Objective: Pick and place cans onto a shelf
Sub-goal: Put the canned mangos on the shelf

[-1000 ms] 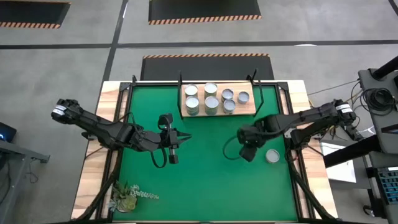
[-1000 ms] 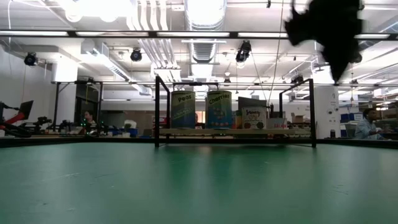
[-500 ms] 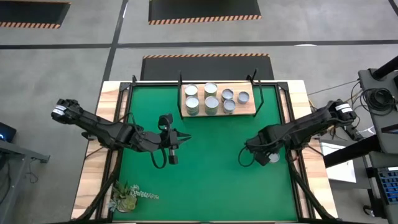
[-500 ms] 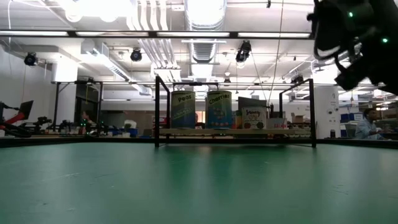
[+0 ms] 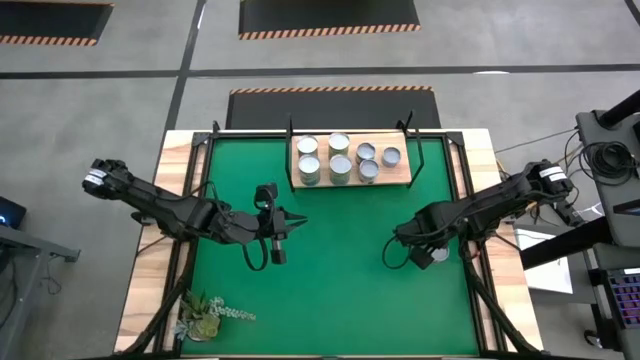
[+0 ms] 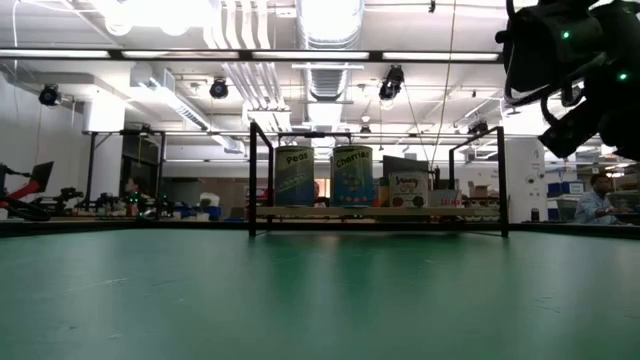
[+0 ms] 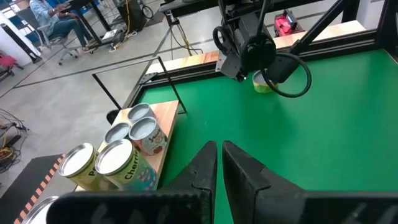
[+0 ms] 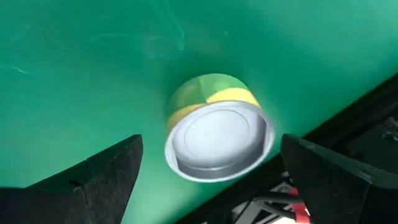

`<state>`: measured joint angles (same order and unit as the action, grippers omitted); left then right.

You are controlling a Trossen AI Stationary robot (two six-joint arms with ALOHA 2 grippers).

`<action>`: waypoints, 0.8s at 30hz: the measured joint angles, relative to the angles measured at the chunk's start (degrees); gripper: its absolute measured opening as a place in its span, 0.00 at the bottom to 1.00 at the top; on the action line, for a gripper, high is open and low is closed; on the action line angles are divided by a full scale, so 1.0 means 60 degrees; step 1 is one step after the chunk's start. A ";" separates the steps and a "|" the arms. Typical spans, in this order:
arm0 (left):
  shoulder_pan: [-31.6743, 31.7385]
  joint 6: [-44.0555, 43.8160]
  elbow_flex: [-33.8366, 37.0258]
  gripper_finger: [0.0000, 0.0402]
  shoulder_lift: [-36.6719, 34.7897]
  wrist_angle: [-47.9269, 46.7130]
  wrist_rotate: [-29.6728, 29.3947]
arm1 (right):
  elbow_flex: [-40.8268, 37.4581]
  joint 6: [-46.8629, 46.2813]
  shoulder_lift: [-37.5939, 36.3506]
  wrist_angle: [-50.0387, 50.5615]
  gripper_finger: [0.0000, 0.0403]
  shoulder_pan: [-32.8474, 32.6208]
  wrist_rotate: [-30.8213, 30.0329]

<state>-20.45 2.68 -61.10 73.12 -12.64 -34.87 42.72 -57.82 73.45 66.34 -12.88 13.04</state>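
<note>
A low can (image 8: 217, 137) with a silver top and a green-and-yellow side stands on the green mat near the table's right edge. It also shows as the can (image 7: 264, 84) in the left wrist view. My right gripper (image 8: 210, 142) points down over it, open, one finger on each side and clear of it. The arm mostly hides this can (image 5: 438, 257) from above. The shelf (image 5: 400, 176) stands at the far middle with several cans (image 5: 340, 160) upright on its board. My left gripper (image 5: 292, 222) hovers shut over the mat's left half, holding nothing.
The shelf's black posts (image 6: 251, 180) rise at its corners. A green plant sprig (image 5: 205, 315) lies at the near left corner. A black frame rail (image 8: 348, 118) runs close beside the can on the right. Bare mat (image 5: 330, 280) lies between the two arms.
My right gripper has moved toward the table's right edge and come down over the lone can, tipping to point more steeply down. Its fingers have spread open. The can and my left arm have stayed where they were.
</note>
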 joint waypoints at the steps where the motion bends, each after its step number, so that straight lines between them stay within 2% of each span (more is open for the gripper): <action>1: 0.0000 0.0000 0.0000 0.02 0.0000 -0.0012 0.0000 | -0.0027 -0.0004 0.0016 -0.0073 0.91 0.0000 0.0003; 14: 0.0000 -0.0037 0.0000 0.02 0.0000 -0.0062 0.0000 | -0.0969 0.0113 0.0098 -0.0454 0.91 0.0004 0.0185; 24: 0.0000 -0.0035 0.0000 0.02 0.0000 -0.0059 0.0000 | -0.0890 0.0245 0.0098 -0.1149 0.72 0.0004 0.0310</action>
<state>-20.45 2.47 -61.10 73.12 -12.99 -34.87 37.38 -56.35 74.04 59.45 -12.86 14.91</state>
